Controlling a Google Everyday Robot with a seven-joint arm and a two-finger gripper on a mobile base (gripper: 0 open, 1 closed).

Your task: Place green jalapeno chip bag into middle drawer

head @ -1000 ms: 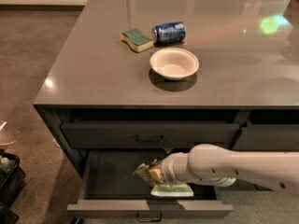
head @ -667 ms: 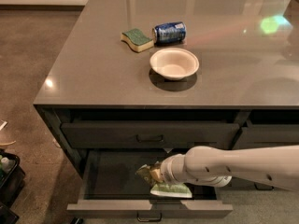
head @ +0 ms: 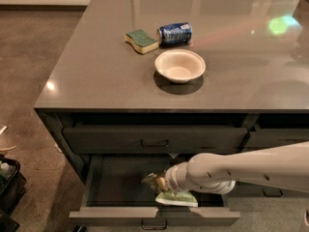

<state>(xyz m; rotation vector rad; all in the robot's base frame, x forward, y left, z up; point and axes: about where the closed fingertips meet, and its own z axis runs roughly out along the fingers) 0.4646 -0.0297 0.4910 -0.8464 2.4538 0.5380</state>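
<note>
Grey countertop (head: 96, 71), brown floor (head: 34, 47) — jaws inside middle drawer (head: 116, 182).

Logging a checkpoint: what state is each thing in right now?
Middle drawer: pulled open.
Top drawer: shut.
Green jalapeno chip bag: lying inside the middle drawer.
Claw: down in the drawer, at the bag.
Blue can: on its side.
Bowl: upright, empty.
Sponge: flat, green side up.
</note>
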